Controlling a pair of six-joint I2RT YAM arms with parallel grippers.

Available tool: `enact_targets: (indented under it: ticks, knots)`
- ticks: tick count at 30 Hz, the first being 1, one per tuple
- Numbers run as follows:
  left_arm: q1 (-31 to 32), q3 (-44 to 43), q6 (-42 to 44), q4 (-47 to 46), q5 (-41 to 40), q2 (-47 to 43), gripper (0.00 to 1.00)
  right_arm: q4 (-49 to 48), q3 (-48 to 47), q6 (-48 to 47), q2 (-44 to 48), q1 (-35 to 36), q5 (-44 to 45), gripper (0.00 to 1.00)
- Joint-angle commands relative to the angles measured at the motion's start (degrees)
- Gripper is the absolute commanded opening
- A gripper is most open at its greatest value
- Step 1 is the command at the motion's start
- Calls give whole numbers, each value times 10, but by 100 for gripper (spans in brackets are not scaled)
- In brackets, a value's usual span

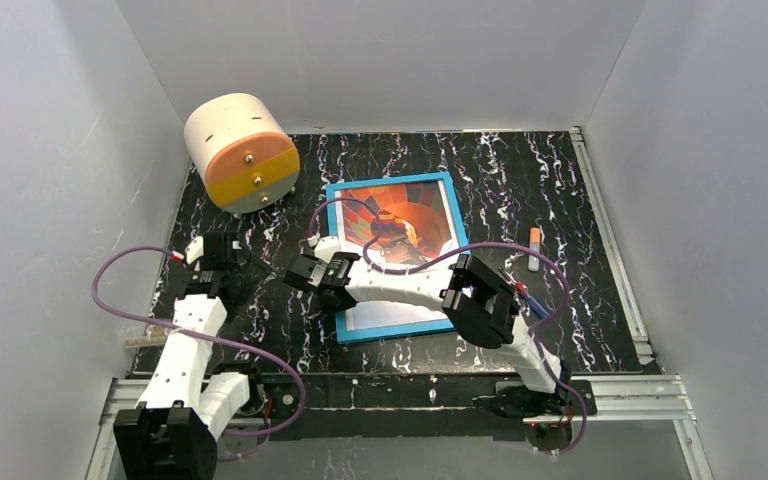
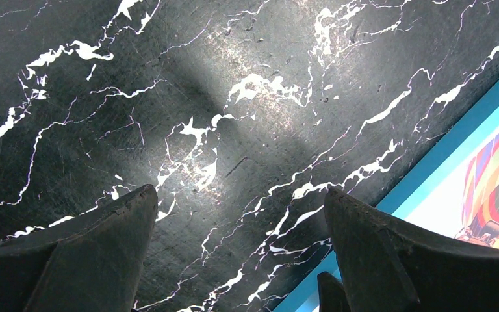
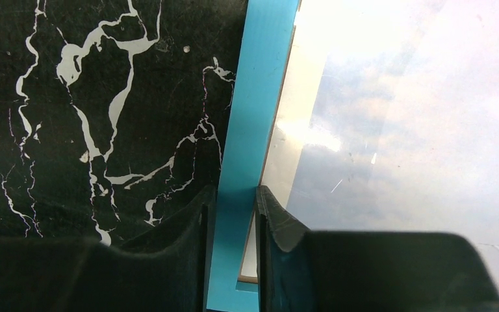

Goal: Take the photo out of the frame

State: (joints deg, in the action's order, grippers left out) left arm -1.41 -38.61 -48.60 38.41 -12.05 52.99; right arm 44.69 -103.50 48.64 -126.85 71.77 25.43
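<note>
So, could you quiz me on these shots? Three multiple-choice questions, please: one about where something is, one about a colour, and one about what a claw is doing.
1. Where does the cream cylinder sit?
A) at the back left, apart from the frame
B) on top of the frame
C) right of the frame

2. What colour is the frame?
A) red
B) blue
C) green

3. What is the right gripper doing?
A) hanging wide open, near nothing
B) gripping the cylinder
C) standing with one finger on each side of the frame's side bar

Answers:
1 A: the top view shows it at the back left, clear of the frame.
2 B: the frame is bright blue in every view.
3 C: the right wrist view shows the bar between its fingers.
</note>
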Motion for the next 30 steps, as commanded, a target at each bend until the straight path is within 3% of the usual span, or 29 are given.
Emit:
enact_targets:
  ticks: [1, 3, 8, 13, 22, 30]
  knots:
    - [-3, -6, 4, 19, -17, -3, 98, 37, -10, 10, -4, 0, 29, 27]
    - [-3, -7, 10, 17, -14, 0, 98, 26, -3, 9, 10, 0, 29, 25]
    - [-3, -10, 45, 0, 24, 12, 98, -63, 58, -8, 77, 0, -12, 3]
    - [-3, 3, 78, -60, 138, 17, 98, -138, 117, -20, 149, 0, -36, 3]
    - [-3, 47, 60, -277, 380, 64, 98, -247, 252, -7, 269, 0, -79, 5]
    - [25, 79, 2, -472, 461, 133, 98, -278, 274, -12, 301, 0, -98, 6]
